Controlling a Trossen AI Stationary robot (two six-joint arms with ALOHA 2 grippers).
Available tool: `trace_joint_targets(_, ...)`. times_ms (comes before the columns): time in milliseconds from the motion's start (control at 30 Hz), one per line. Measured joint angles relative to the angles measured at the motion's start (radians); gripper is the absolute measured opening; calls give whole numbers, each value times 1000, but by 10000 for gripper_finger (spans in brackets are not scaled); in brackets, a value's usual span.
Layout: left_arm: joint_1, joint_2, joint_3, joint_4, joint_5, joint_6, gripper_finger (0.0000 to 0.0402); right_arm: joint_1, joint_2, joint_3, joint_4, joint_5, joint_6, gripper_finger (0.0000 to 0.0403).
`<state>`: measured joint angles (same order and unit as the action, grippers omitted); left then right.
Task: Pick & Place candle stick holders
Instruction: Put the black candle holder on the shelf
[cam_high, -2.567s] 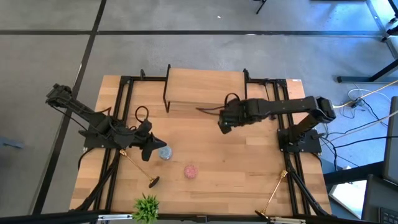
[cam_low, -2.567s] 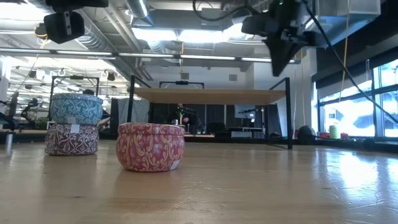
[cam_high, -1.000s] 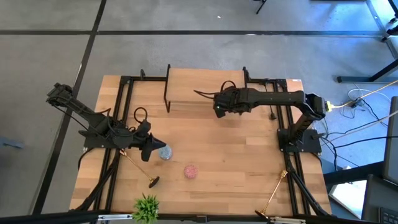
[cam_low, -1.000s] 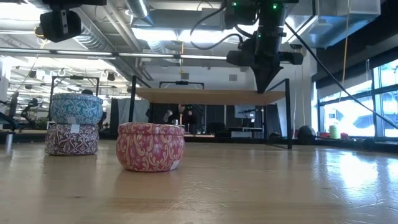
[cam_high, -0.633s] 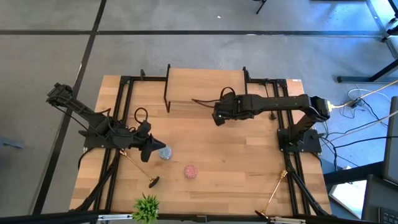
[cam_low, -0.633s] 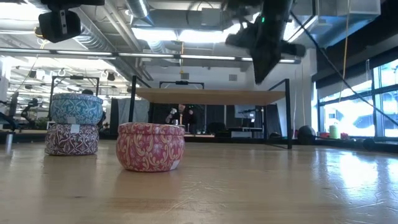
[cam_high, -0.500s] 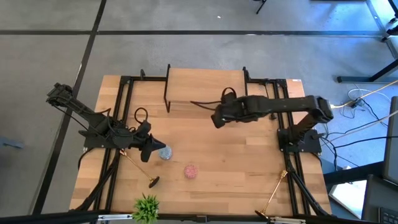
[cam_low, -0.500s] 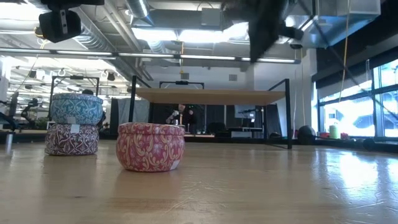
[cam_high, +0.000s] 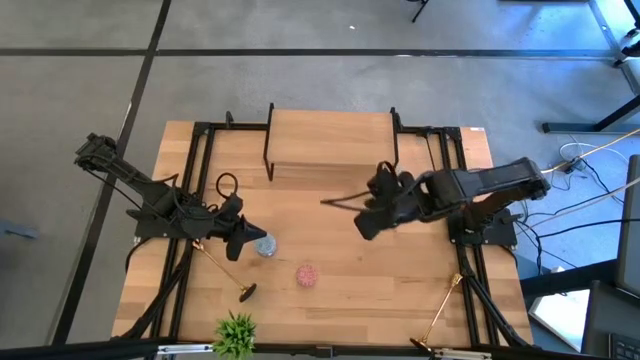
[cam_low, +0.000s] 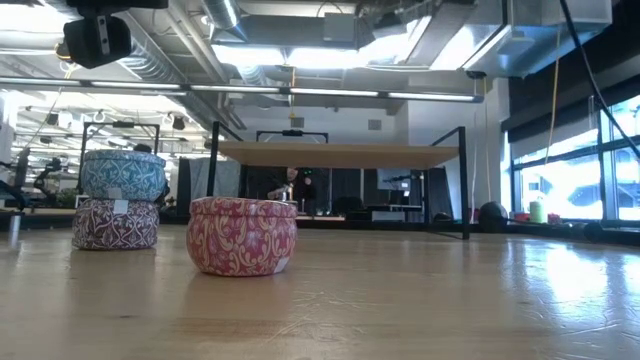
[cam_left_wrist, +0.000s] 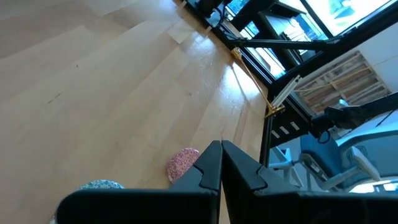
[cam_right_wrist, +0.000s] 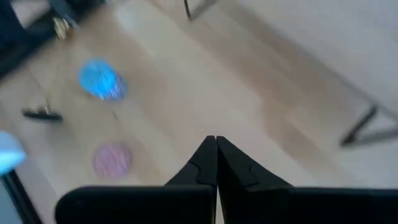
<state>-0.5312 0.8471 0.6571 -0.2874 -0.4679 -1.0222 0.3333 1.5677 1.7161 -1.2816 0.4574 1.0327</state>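
Note:
One gold candle stick holder lies flat at the near left, its dark base toward the near edge. A second gold holder lies flat along the right rail; it also shows in the left wrist view. No black holder shows for sure. My right gripper is over the table's middle, shut, with nothing between its fingers. A thin dark line sticks out beside it; I cannot tell what it is. My left gripper waits shut beside the blue tin.
A wooden shelf on black legs stands at the far middle. A blue tin sits on a purple tin. A pink tin stands near the middle. A small green plant is at the near edge. Black rails run along both sides.
My right gripper has come away from the shelf toward the table's near edge and a little to the right, turning as it went, and has left the low view. The thin dark line has moved with it. The holders and tins have stayed put.

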Motion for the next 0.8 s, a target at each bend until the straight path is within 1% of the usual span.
trace_joint_targets(167, 0, 0, 0, 0, 0, 0, 1, 51, 0, 0, -196, -86, 180, 0)
trace_joint_targets(267, 0, 0, 0, 0, 0, -1, 1, 70, 0, -1, -291, -182, 208, 0)
trace_joint_targets(300, 0, 0, 0, 0, 0, -1, 1, 76, 0, -2, -295, -207, 209, 0)
trace_joint_targets(367, 0, 0, 0, 0, 0, -1, 1, 93, 0, -11, -286, -232, 187, 0)
trace_joint_targets(500, 0, 0, 0, 0, 0, -1, 1, 155, 3, -14, -263, -241, 175, 0)
trace_joint_targets(600, 0, 0, 0, 0, -9, 4, 1, 205, 8, -40, -176, -242, 181, 0)
trace_joint_targets(800, 3, 0, 0, 8, -142, -19, 1, 277, 7, -124, 37, -227, 166, 0)
